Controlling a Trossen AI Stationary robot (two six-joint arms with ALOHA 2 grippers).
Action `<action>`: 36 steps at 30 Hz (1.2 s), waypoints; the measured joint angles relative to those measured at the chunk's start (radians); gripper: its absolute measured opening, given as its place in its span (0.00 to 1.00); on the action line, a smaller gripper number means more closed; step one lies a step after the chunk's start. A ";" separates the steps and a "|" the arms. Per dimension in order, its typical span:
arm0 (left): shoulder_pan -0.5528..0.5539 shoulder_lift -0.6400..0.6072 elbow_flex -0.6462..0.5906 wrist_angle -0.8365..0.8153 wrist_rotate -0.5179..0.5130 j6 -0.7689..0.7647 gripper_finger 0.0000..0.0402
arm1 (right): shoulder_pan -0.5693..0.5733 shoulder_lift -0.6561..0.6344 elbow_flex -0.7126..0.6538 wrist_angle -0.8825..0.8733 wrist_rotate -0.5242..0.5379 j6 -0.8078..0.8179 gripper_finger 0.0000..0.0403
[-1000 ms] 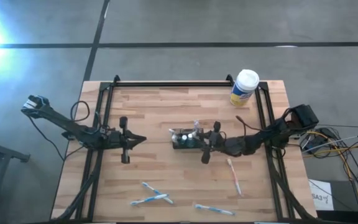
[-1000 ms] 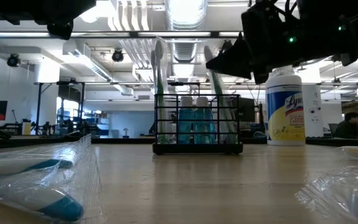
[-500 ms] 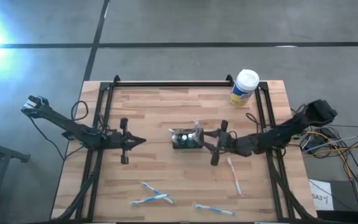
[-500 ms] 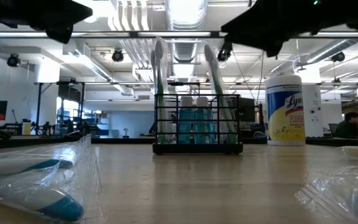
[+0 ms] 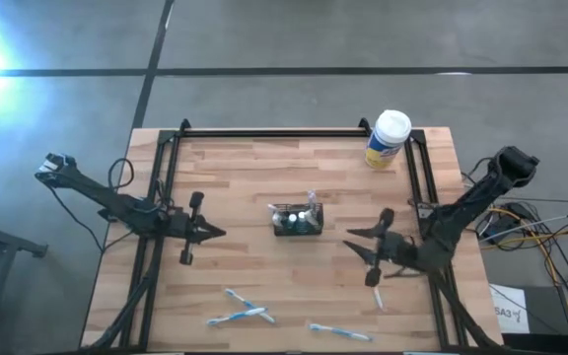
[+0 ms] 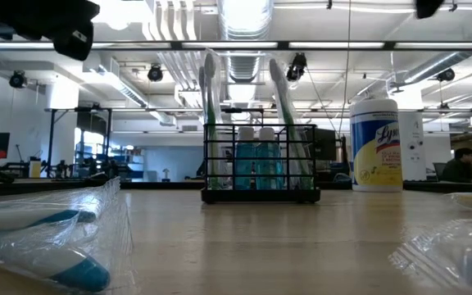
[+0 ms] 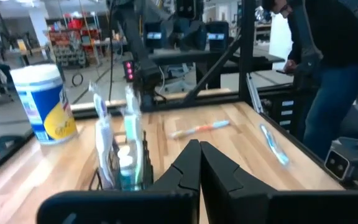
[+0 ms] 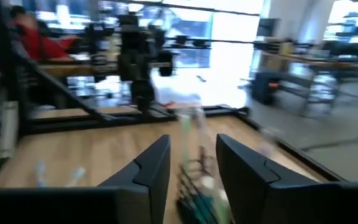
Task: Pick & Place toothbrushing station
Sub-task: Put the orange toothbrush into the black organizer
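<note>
Right hand (image 5: pixel 355 239), fingers parted and empty, sits right of centre in the overhead frame. Left hand (image 5: pixel 217 233), fingers pressed together, sits left. Between them, mid-frame, the black wire toothbrushing station (image 5: pixel 297 219) stands on the wooden counter (image 5: pixel 254 177).

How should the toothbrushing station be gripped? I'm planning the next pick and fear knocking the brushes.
Probably grip the toothbrushing station across its short sides on the upper wire frame, coming from the side. It stands upright in mid-table, and brushes and bottles stick up from its top, so a straight descent risks hitting them. The right hand, open, is nearest; the left hand is shut, farther off.
</note>
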 joint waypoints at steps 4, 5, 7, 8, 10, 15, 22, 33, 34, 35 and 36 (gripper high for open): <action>0.000 -0.017 -0.001 -0.062 0.000 -0.037 0.01 | 0.140 0.034 0.003 0.003 0.239 0.020 0.26; 0.000 -0.021 -0.001 -0.075 0.000 -0.044 0.01 | 0.166 0.042 0.003 0.003 0.279 0.034 0.25; 0.000 -0.027 -0.001 -0.105 0.000 -0.054 0.02 | 0.209 0.054 0.003 0.005 0.355 0.074 0.23; 0.000 -0.028 -0.001 -0.115 -0.001 -0.060 0.03 | 0.227 0.057 0.003 0.005 0.388 0.104 0.22; 0.000 -0.030 -0.001 -0.123 0.000 -0.069 0.03 | 0.257 0.064 0.007 0.004 0.429 0.142 0.21; 0.000 -0.030 -0.001 -0.122 -0.001 -0.087 0.03 | 0.301 0.081 0.094 0.007 0.435 0.104 0.15; 0.000 -0.028 -0.005 -0.121 -0.001 -0.102 0.02 | 0.331 0.117 0.301 0.003 0.400 -0.111 0.09; 0.000 -0.029 -0.014 -0.121 0.021 -0.047 0.02 | 0.202 0.195 0.632 -0.533 -0.232 0.011 0.08; 0.000 -0.029 -0.014 -0.121 0.021 -0.039 0.01 | 0.169 0.208 0.663 -0.639 -0.301 0.091 0.08; 0.000 -0.029 -0.014 -0.121 0.021 -0.033 0.01 | 0.136 0.226 0.692 -0.731 -0.343 0.164 0.08; 0.000 -0.029 -0.014 -0.121 0.021 -0.033 0.01 | 0.106 0.243 0.721 -0.822 -0.367 0.232 0.08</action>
